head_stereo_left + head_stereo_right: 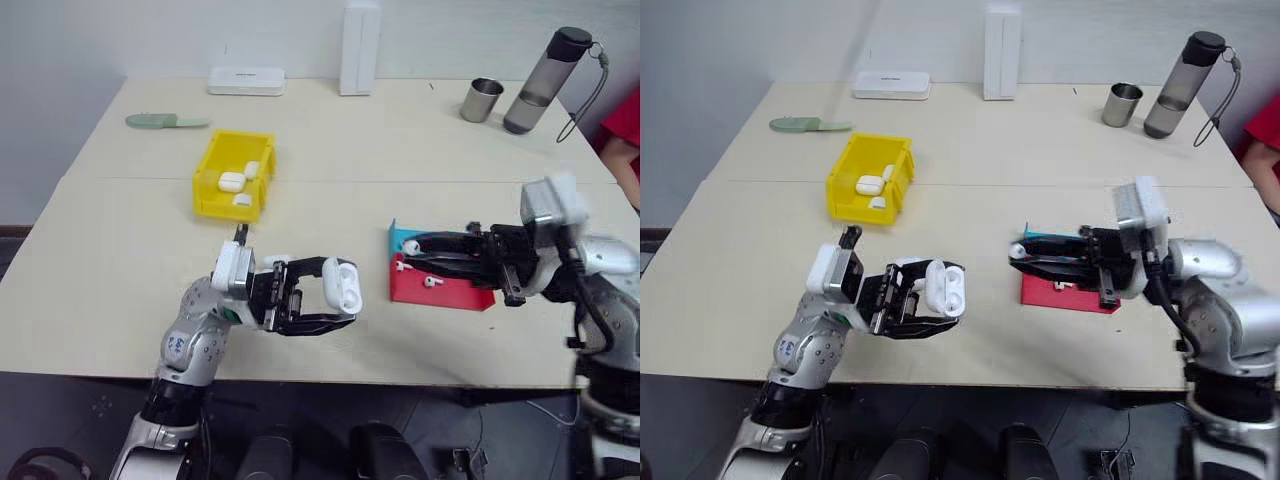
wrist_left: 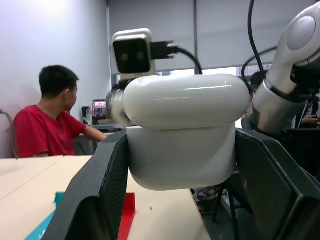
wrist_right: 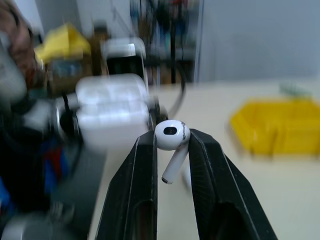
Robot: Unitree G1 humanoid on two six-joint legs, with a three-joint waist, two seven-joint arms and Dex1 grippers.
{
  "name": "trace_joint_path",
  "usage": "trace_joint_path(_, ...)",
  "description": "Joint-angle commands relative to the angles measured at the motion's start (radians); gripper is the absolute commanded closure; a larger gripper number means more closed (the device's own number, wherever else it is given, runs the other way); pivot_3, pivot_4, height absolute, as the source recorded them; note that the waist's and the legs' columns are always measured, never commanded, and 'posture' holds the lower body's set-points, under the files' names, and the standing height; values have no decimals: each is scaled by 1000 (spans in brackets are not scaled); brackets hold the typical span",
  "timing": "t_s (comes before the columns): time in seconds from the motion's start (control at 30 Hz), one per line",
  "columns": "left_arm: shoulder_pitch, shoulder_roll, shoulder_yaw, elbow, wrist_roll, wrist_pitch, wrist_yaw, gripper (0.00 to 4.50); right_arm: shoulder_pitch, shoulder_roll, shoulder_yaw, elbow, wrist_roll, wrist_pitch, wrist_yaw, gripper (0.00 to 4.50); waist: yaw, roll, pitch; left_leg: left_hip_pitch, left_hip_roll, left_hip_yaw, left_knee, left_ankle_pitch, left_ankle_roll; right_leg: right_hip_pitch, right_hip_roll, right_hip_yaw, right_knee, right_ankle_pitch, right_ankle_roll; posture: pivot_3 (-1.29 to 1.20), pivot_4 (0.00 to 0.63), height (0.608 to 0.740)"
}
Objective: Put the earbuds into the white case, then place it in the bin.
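Note:
My left gripper (image 1: pixel 342 292) is shut on the white case (image 1: pixel 341 284), held above the table's front edge with its lid flipped open; the left wrist view has the case (image 2: pixel 180 131) wedged between both fingers. My right gripper (image 1: pixel 408 246) points left toward the case and is shut on one of the earbuds (image 3: pixel 171 137), its stem hanging down between the fingers. More earbuds (image 1: pixel 432 282) lie in the red tray (image 1: pixel 445 294). The yellow bin (image 1: pixel 228 206) sits farther back on the left with a few white cases inside.
A blue tray (image 1: pixel 402 236) adjoins the red one. Along the far edge stand a metal cup (image 1: pixel 483 100), a water bottle (image 1: pixel 546 80), a tall white box (image 1: pixel 361 48), a flat white device (image 1: pixel 246 81) and a green object (image 1: pixel 165 121). A person in red (image 1: pixel 625 130) sits at the right.

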Motion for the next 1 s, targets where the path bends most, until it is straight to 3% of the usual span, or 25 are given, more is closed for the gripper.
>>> trace_joint_path(0.03,-37,-16,3,11,-35,19,-30,1683,18,117,49,-119,79,-47,-152,4030,0,0,0,0,0,0,0,0,0,0,0,0,0,0,0,0,150,740)
trace_joint_path(0.2,-74,-36,15,14,-49,51,-31,1683,42,192,145,-137,25,-130,-201,4030,-4,0,0,0,0,0,0,0,0,0,0,0,0,0,0,0,150,740)
trace_joint_path(1.0,-75,-39,26,-43,-49,106,-11,1683,91,142,245,-32,-62,-308,-137,4030,-23,0,0,0,-1,-1,-1,0,0,0,0,0,0,0,0,0,150,740)
